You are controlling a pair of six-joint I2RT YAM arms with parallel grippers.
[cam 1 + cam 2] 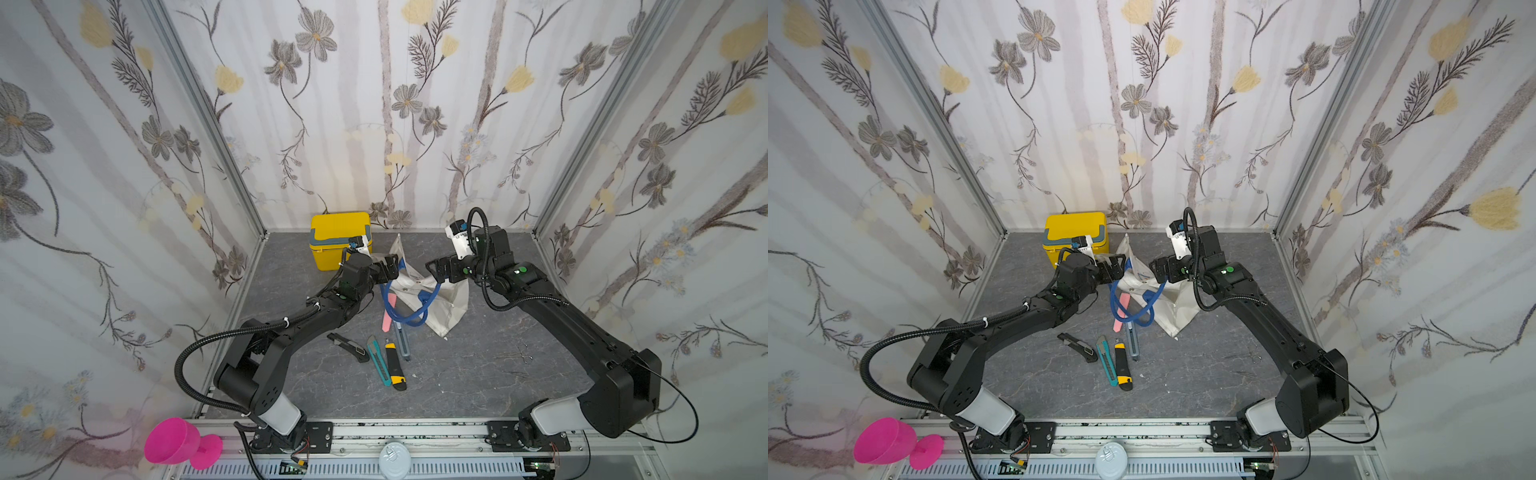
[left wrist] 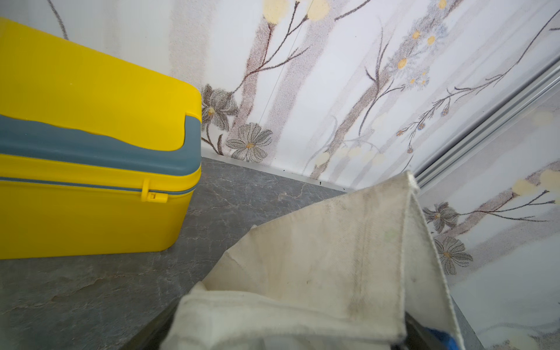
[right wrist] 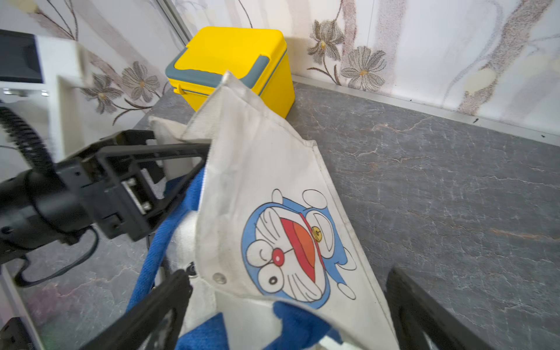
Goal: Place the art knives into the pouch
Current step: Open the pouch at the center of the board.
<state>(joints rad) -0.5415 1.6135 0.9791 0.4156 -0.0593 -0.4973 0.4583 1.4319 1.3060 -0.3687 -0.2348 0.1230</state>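
Observation:
The pouch is a white canvas tote with blue handles, half raised in the middle of the table. My left gripper and right gripper face each other at its mouth. Both are open, and each has pouch cloth between its fingers. In the right wrist view the cartoon-printed flap hangs between the wide-apart fingers. The left wrist view shows cloth covering the jaws. Several art knives lie in front of the pouch: pink, grey, black, teal and yellow-black.
A yellow box with a grey handle stands at the back, just behind my left gripper. Thin metal forceps and tweezers lie on the table at the right. A pink cup sits outside the front rail.

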